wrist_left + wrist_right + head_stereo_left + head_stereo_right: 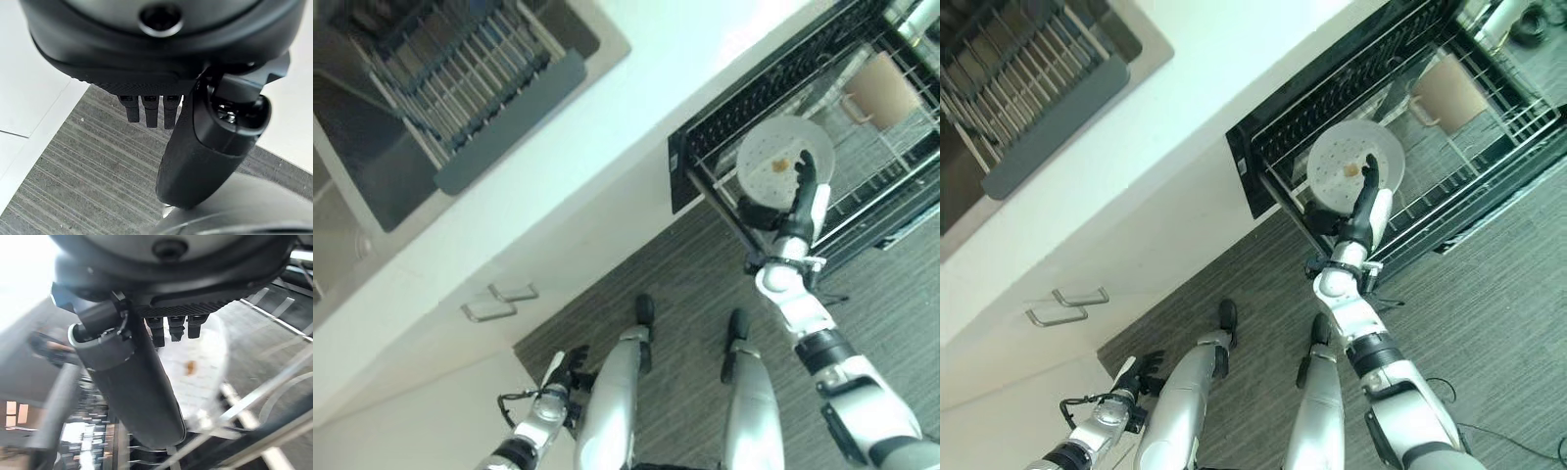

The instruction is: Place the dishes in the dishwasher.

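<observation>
so, left to right, with the dishwasher rack as the landmark:

sink (372,186): well left of the dishwasher rack (891,186), set into the white counter (636,127); a wire drying rack (460,73) sits in it, likely where dishes come from.

cabinet handles (499,302): two of them on the white front below the counter, left of the dishwasher rack and not involved.

left hand (570,364): well left of the dishwasher rack and low, hanging over the grey striped floor (73,171); in its wrist view the fingers (149,112) point straight and the thumb stands loose, holding nothing. it looks parked out of the way, as this step needs one arm.

plate (785,162): white, round, with a small brown crumb on its face; held over the near left part of the dishwasher rack, above the wires and, as far as i can judge, not yet seated between them. it stands tilted on edge, probably so it can slip into a slot.

right hand (795,201): just below the plate, at the rack's front rail; the fingers are over the plate's face and the thumb is by its near left rim, but the hand is open and not holding the plate.

cup (881,90): beige, lying further back and right in the dishwasher rack, apart from the plate.
</observation>
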Robot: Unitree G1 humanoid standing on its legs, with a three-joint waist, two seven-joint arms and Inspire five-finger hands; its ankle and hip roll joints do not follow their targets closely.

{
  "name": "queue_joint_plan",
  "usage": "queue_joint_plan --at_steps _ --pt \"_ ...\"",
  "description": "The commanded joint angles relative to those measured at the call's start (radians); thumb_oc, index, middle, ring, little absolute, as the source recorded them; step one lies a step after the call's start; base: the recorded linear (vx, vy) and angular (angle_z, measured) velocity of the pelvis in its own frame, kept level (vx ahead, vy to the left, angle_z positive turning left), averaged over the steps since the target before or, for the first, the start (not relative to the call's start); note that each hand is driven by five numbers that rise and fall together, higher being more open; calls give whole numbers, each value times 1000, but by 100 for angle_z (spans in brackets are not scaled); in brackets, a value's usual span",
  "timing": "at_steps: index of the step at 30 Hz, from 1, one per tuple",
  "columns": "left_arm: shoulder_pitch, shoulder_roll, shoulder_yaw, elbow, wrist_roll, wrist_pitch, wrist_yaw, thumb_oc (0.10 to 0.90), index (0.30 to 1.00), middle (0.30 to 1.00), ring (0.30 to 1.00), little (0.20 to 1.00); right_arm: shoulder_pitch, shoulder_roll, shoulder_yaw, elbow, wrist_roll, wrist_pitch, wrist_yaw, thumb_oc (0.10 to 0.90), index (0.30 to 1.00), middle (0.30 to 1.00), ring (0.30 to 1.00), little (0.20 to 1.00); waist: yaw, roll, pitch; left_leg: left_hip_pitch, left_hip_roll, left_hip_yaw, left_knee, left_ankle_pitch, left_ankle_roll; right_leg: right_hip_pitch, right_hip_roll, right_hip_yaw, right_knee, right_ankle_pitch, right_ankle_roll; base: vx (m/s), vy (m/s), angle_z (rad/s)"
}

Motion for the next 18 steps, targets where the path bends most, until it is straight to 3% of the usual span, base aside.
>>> queue_joint_plan --at_steps 1,2,4,9,12,13,14,15,17,18 --pt "51 -10 -16 -6 42 -9 -1 800 900 900 900 900 -82 -38 -51 -104 -142 -174 -111 800 900 900 900 900 8 -10 -13 118 18 -27 -17 -144 0 57 5 -32 65 -116 -26 20 -75 -7" --pt "57 -9 5 21 56 -7 -7 800 900 900 900 900 -33 -32 -66 -189 -208 -189 -141 800 900 900 900 900 -3 -16 -13 179 28 -22 -17 -161 -3 136 5 -41 29 -112 -19 17 -99 -3" --pt "62 -8 24 33 79 -6 -13 800 900 900 900 900 -4 -34 -74 -226 -254 -223 -159 800 900 900 900 900 -7 -19 -13 214 34 -18 -17 -171 -7 184 5 -50 7 -112 -15 20 -94 -2" --pt "108 -13 67 89 112 10 -43 800 900 900 900 900 92 -86 -104 -370 -294 -293 -66 800 900 900 900 900 -20 -44 -100 304 43 -3 -17 -217 -18 287 9 -59 4 -157 -13 35 -76 -5" --pt "129 -16 105 120 114 15 -71 800 900 900 900 900 155 -120 -131 -456 -306 -289 -47 800 900 900 900 900 -30 -57 -158 331 48 -5 -17 -224 -19 314 25 -50 4 -164 -12 46 -69 6" --pt "160 -30 139 138 101 30 -79 800 900 900 900 900 232 -149 -194 -491 -240 -320 -50 800 900 900 900 900 -41 -67 -206 354 51 -7 -17 -235 -20 335 36 -43 4 -171 -9 62 -63 3" --pt "164 -31 141 140 101 30 -79 800 900 900 900 900 244 -151 -204 -494 -234 -322 -56 800 900 900 900 900 -42 -68 -212 357 52 -7 -17 -237 -20 338 37 -42 4 -171 -9 100 -73 1" --pt "190 -40 170 154 101 28 -79 800 900 900 900 900 322 -166 -294 -506 -198 -339 -73 800 900 900 900 900 -61 -78 -248 376 58 -1 -17 -249 -19 351 48 -31 4 -178 -8 53 -39 -3" --pt "202 -41 193 158 101 37 -84 800 900 900 900 900 373 -176 -369 -499 -193 -323 -97 800 900 900 900 900 -78 -84 -265 389 60 4 -17 -257 -18 360 54 -25 4 -183 -8 64 -48 -3" --pt "218 -39 221 174 73 34 -124 800 900 900 900 900 431 -190 -469 -452 -139 -289 -120 800 900 900 900 900 -97 -92 -283 410 63 11 -17 -268 -17 374 60 -20 4 -190 -8 61 -56 -7"
